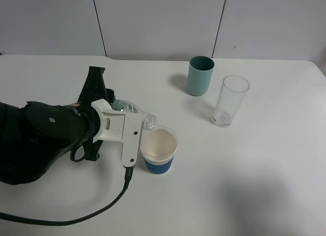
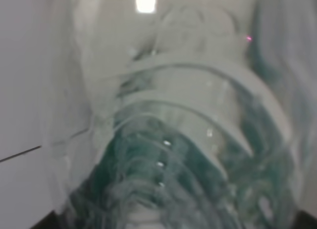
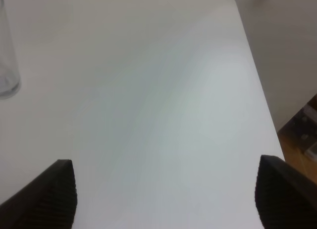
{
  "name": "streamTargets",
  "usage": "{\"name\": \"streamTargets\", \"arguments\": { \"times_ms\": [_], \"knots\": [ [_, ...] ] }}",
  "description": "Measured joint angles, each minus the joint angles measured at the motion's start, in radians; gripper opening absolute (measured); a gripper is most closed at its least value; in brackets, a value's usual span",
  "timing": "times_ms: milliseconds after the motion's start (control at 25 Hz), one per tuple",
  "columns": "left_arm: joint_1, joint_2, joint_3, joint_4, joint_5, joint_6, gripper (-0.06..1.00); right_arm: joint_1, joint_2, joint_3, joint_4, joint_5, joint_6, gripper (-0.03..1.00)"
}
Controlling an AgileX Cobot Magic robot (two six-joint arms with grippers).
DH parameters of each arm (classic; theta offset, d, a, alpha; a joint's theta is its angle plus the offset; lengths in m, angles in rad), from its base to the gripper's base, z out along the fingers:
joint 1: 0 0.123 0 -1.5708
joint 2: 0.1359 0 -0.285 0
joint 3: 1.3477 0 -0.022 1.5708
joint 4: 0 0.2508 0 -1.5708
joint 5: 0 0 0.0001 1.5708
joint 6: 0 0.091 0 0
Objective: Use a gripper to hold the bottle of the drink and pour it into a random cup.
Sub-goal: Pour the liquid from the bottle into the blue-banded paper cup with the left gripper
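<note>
The bottle of the drink [image 1: 127, 107] lies tipped almost on its side, its open neck [image 1: 150, 122] over the far-left rim of the cup [image 1: 158, 149]. That cup is white with a ribbed blue sleeve and stands upright on the table. My left gripper [image 1: 130, 119] with black jaws is shut on the bottle's body. In the left wrist view the clear ribbed bottle [image 2: 188, 140] with green behind it fills the picture. My right gripper [image 3: 168, 199] is open, its black ribbed fingertips [image 3: 54, 194] far apart over bare table, with nothing between them.
A teal tumbler [image 1: 199, 76] stands at the back centre. A tall clear glass [image 1: 231, 100] stands to its right, also at the edge of the right wrist view as the glass [image 3: 6, 66]. A black cable [image 1: 102, 210] trails along the front. The table's right edge [image 3: 260, 115] drops to the floor.
</note>
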Motion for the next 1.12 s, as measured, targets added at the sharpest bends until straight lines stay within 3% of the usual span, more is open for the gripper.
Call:
{"name": "streamTargets", "arguments": {
  "times_ms": [800,1120],
  "knots": [
    [0.0,0.0,0.0,0.02,-0.018,0.038,0.46,0.0,0.0,0.0,0.0,0.0,0.0,0.74],
    [0.0,0.0,0.0,0.088,-0.018,0.038,0.46,0.0,0.0,0.0,0.0,0.0,0.0,0.74]
  ]
}}
